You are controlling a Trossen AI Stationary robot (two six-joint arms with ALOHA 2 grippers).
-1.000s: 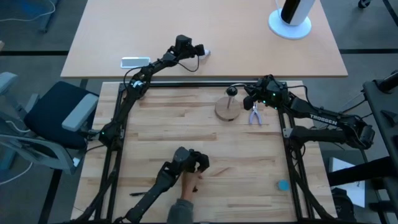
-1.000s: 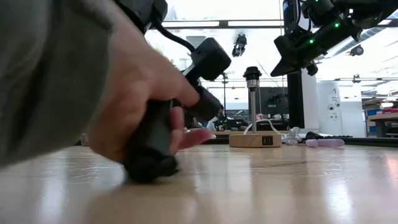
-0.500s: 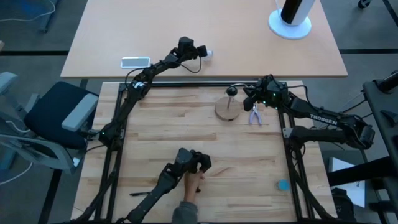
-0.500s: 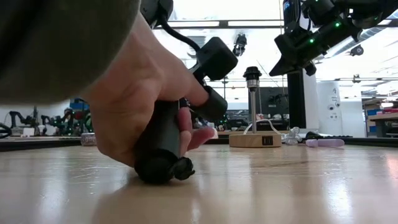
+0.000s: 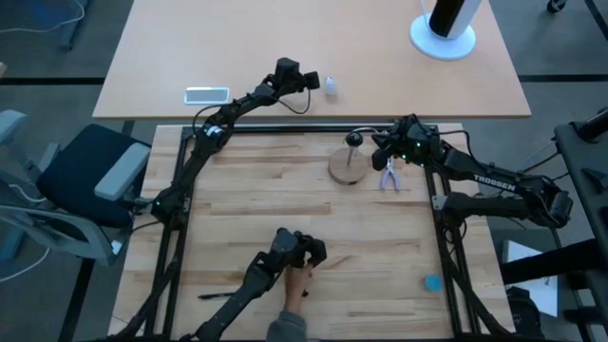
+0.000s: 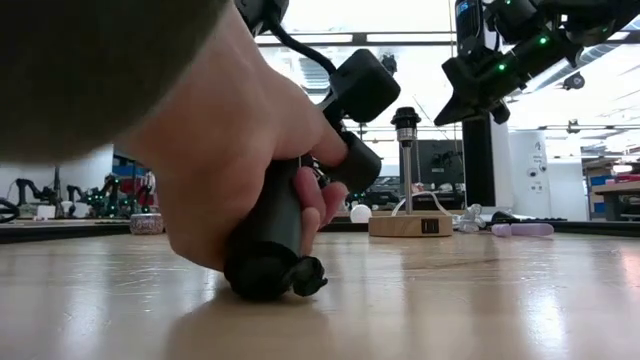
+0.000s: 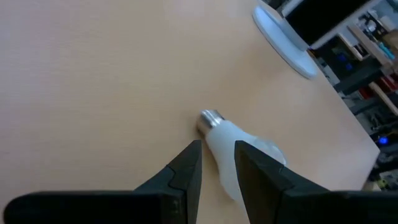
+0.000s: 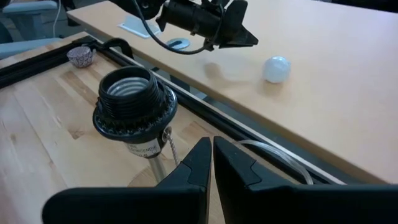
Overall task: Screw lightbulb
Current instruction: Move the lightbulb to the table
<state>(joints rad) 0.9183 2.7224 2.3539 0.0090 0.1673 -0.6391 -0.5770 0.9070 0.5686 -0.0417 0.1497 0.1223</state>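
The small white lightbulb [image 5: 331,87] lies on its side on the light far table, its grey screw end [image 7: 211,118] pointing away from my left gripper [image 5: 312,81]. That gripper hovers open just left of the bulb. The right wrist view shows a gap between its fingers [image 8: 247,38] and the bulb [image 8: 277,68]. In the left wrist view the bulb [image 7: 227,149] shows between and beyond the two fingertips. My right gripper [image 5: 385,154] is shut and empty, just right of the black socket [image 8: 134,102] on its post above the round wooden disc [image 5: 347,171].
At the near edge a person's hand [image 6: 230,170] grips a third arm's dark handle [image 5: 296,252]. Purple-handled pliers [image 5: 389,177] lie right of the disc. On the far table are a phone [image 5: 206,94] and a white-based black cylinder [image 5: 445,28]. A blue piece [image 5: 432,281] lies near right.
My left gripper has drifted slightly toward the far table's right edge. The lightbulb has moved right along the far table, from close against the fingers to lying clear of them. The person's hand with the dark handle has shifted a little right.
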